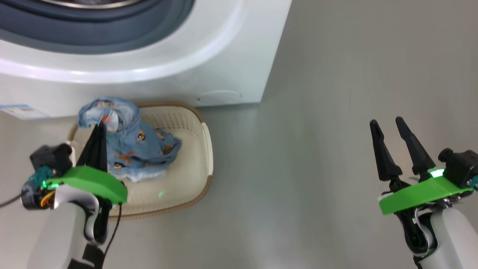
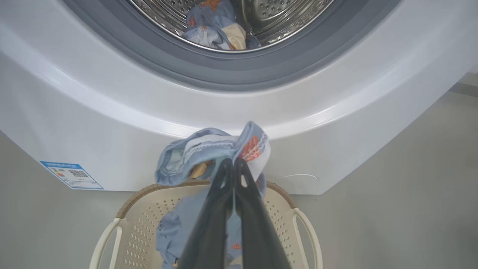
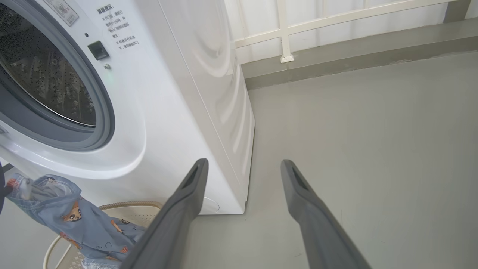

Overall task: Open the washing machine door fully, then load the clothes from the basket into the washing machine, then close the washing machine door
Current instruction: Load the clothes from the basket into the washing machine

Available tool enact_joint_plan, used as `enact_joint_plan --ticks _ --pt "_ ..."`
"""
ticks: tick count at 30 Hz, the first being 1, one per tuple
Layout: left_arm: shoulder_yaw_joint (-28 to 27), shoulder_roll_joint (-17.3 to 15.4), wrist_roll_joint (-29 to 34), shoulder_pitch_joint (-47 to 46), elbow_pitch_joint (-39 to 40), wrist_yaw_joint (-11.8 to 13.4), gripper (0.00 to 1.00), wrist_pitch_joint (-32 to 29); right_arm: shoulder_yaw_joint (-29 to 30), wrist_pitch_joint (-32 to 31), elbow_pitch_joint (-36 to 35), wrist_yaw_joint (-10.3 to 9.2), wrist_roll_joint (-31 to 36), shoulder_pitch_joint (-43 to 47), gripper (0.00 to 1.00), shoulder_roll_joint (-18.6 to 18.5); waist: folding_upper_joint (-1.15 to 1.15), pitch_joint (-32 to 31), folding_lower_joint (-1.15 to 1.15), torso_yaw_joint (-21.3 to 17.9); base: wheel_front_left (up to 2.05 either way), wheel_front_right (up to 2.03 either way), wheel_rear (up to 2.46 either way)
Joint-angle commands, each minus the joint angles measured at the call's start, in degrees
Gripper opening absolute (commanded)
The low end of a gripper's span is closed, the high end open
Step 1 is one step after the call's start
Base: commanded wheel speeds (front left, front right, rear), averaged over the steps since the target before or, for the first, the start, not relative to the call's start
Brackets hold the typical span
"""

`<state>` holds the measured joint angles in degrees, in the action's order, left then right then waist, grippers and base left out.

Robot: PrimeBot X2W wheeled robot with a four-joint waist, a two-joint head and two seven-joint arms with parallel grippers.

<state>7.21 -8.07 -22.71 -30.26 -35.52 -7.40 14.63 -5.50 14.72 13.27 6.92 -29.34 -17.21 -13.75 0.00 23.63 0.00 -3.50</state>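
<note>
Clothes (image 1: 138,145) of light blue printed fabric hang from the left hand (image 1: 98,129), its fingers pinched together on a fold at the garment's top. The lower part trails into the basket (image 1: 206,149), which sits on the floor (image 1: 317,149) against the washing machine (image 1: 224,56). The drum (image 2: 283,22) mouth stands uncovered, so the door looks opened, and another blue piece (image 2: 209,26) lies inside. Loading seems partway: this garment has yet to go in, then the door needs closing. The right hand (image 1: 386,122) hovers spread and empty, well apart from the basket.
</note>
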Motion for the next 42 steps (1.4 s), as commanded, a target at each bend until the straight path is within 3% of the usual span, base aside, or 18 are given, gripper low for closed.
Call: enact_joint_plan --ticks 1,18,27,42 --pt "-2.18 -1.58 0.68 1.28 1.97 -0.09 0.0 0.37 -0.85 0.28 -1.01 0.57 -0.52 1.83 1.0 -0.76 0.0 -3.18 0.0 1.33 0.0 0.0 0.0" --pt "-9.88 0.64 7.58 17.15 18.83 -0.09 0.0 0.37 0.89 0.28 -0.7 0.57 -0.71 9.1 1.0 -2.23 0.0 -12.1 0.0 2.37 0.0 0.0 0.0" --pt "-13.84 2.94 8.75 25.43 27.51 -0.09 0.0 0.37 2.14 0.28 -1.14 0.57 -0.58 11.76 1.0 -2.01 0.0 -13.38 0.0 2.06 0.0 0.0 0.0" --pt "-14.53 4.62 9.41 25.79 30.15 -0.09 0.0 0.37 2.36 0.28 -1.68 0.57 -0.36 10.83 1.0 -1.22 0.0 -11.65 0.0 1.32 0.0 0.0 0.0"
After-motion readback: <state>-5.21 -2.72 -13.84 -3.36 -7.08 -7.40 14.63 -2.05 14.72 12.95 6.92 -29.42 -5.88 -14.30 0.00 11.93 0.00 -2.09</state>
